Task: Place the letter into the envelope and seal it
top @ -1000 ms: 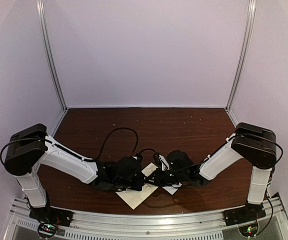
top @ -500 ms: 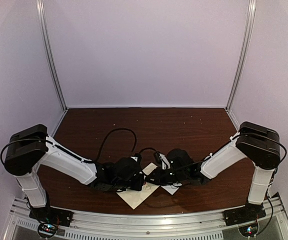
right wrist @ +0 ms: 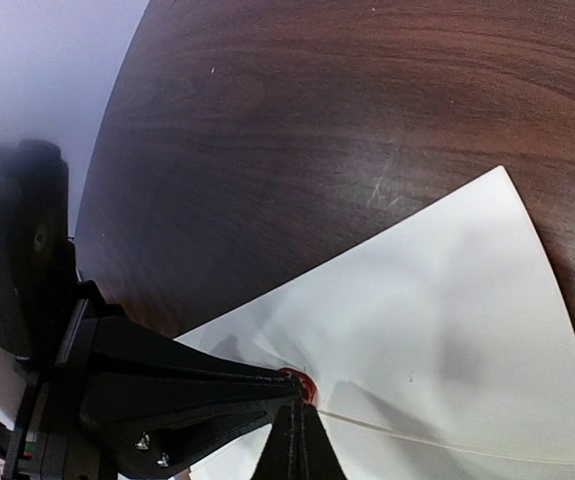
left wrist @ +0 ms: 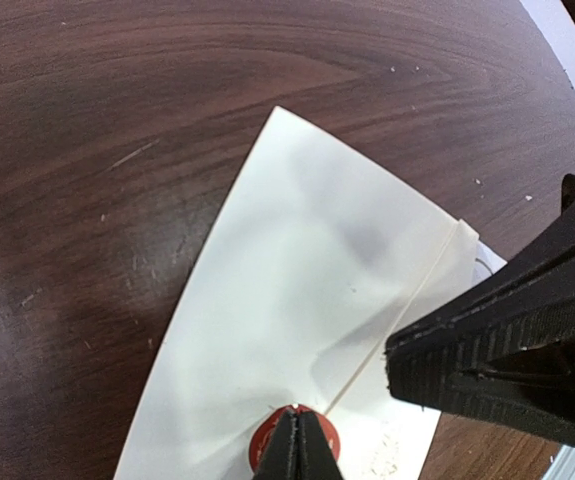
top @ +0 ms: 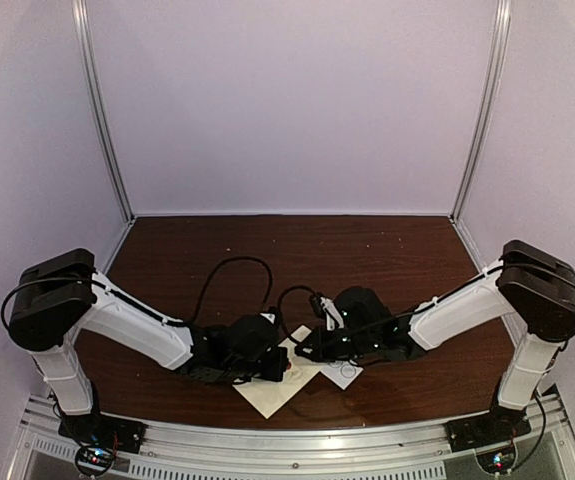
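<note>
envelope (top: pixel 270 388) of plain cream paper lies flat on the dark wooden table (top: pixel 297 245), close to the near edge and roughly midway between the two arm bases, turned so that one corner points toward that edge. the table fills the floor of a pale-walled booth. the left arm (top: pixel 137 325) and the right arm (top: pixel 457 315), both white with black joints, reach low and inward from opposite sides and come close together over the envelope, with black cable (top: pixel 229 265) looping above the table behind them.

the left hand (top: pixel 285 366) is closed, its two fingers pressed together with no gap; in its own wrist view the left hand (left wrist: pixel 297 445) points down onto the envelope (left wrist: pixel 297 300). the right hand (top: pixel 309 352) is likewise closed, finger against finger, and in its wrist view the right hand (right wrist: pixel 295 435) is raised above the envelope (right wrist: pixel 447 330), its tips a little apart from those of the left hand (right wrist: pixel 167 390). whether either one pinches paper cannot be told.

a small white card (top: pixel 345 373) lies on the table just beside the envelope, partly under the right hand.

a round red sticker (left wrist: pixel 263 447) sits on the envelope where a fold line ends, right under the left fingertips; the right wrist view shows the red sticker (right wrist: pixel 301 383) at the left hand's tips.
</note>
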Robot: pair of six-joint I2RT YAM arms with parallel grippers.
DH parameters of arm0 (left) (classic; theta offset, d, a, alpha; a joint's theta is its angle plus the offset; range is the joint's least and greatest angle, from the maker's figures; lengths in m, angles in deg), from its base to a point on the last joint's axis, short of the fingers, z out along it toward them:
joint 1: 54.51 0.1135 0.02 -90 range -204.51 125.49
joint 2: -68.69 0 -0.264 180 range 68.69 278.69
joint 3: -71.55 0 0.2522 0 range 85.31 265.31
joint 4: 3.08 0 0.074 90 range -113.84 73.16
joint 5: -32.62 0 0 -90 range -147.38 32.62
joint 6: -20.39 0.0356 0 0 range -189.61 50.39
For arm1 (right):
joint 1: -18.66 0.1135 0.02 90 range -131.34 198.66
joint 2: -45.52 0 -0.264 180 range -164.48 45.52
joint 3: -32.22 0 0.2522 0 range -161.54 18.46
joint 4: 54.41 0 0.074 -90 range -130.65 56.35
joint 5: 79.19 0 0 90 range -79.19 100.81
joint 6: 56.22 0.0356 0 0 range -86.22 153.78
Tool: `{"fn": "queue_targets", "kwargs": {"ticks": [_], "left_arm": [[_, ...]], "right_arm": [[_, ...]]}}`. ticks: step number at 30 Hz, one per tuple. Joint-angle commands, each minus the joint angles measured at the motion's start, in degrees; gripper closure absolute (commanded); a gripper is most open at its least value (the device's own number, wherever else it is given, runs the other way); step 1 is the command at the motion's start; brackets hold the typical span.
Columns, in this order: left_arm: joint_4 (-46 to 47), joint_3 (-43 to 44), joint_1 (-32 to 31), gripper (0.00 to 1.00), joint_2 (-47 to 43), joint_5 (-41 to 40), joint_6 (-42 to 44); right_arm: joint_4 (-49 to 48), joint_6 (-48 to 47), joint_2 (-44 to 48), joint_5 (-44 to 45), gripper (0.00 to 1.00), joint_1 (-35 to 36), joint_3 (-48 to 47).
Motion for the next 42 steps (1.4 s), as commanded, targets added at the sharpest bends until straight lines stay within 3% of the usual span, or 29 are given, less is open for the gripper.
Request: {"fn": "queue_targets", "kwargs": {"ticks": [1,25,33,42], "left_arm": [[-3.8,-1.4,0.2,1.00,2.0,2.0,-0.2],[-4.0,-1.0,0.2,1.00,2.0,1.9,0.2],[-4.9,0.3,0.2,1.00,1.8,1.7,0.8],[-5.4,3.2,-0.9,1.00,1.2,2.0,2.3]], "right_arm": [[-1.4,0.4,-1.9,-1.9,1.00,0.9,-2.0],[-3.2,3.4,-8.3,-2.6,1.00,1.6,-2.3],[4.3,2.8,-9.8,0.9,1.00,1.6,-3.6],[5.6,3.3,-10.4,0.9,1.00,1.6,-3.9]]}}
